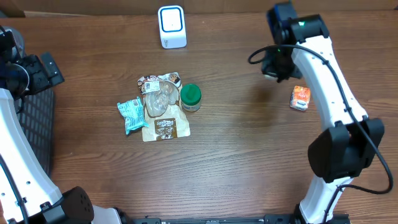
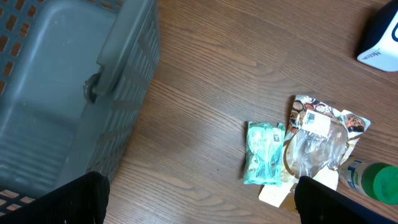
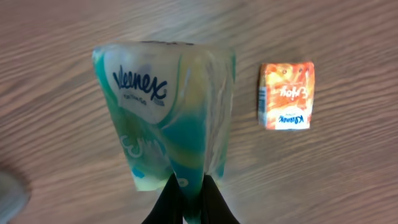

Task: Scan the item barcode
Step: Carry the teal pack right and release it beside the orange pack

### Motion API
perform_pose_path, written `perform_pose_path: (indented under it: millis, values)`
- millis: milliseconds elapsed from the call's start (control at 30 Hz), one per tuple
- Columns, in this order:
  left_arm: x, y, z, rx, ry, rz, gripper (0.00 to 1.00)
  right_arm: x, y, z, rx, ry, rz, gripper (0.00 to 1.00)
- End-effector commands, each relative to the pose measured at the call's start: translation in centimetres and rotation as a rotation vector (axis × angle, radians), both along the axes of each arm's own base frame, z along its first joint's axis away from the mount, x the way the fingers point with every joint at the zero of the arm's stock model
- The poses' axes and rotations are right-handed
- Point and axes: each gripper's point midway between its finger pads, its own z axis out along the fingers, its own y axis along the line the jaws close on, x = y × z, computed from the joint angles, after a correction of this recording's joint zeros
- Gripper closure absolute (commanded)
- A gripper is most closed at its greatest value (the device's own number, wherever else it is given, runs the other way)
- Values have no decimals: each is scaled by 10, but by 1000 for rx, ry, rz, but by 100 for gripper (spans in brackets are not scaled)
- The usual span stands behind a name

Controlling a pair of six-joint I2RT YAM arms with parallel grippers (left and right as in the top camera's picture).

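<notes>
step: setting pack down on the table, by my judgement | right gripper (image 3: 189, 186): pinching the Kleenex pack (image 3: 165, 112) by a thin edge, above the table near the orange box (image 3: 286, 94) | left gripper (image 2: 199, 202): gaping wide, empty, by the basket (image 2: 62, 93) | advice: barcode not showing; scanner (image 1: 172, 27) well apart; be lowering slowly, setting the pack on clear table

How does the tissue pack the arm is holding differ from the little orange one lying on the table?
The held pack is teal, white and yellow; the orange pack is orange and white. The held pack is squeezed into a crumpled wedge by the right gripper, its jaws shut on it; the orange pack lies flat and square on the table, untouched. Both carry the Kleenex logo.
</notes>
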Motion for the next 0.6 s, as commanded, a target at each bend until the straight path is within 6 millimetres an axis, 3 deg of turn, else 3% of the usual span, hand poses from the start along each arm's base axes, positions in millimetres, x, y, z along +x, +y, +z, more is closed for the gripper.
perform_pose_path:
  millis: [0, 300, 567]
  values:
    - [0, 2, 5, 21, -8, -14, 0, -7, -14, -32, 19, 52, -56, 96]
    - [0, 2, 5, 21, -8, -14, 0, -16, -48, -95, 20, 67, -141, 96]
    - [0, 2, 5, 21, -8, -14, 0, -25, -77, -122, 22, 67, -215, 96]
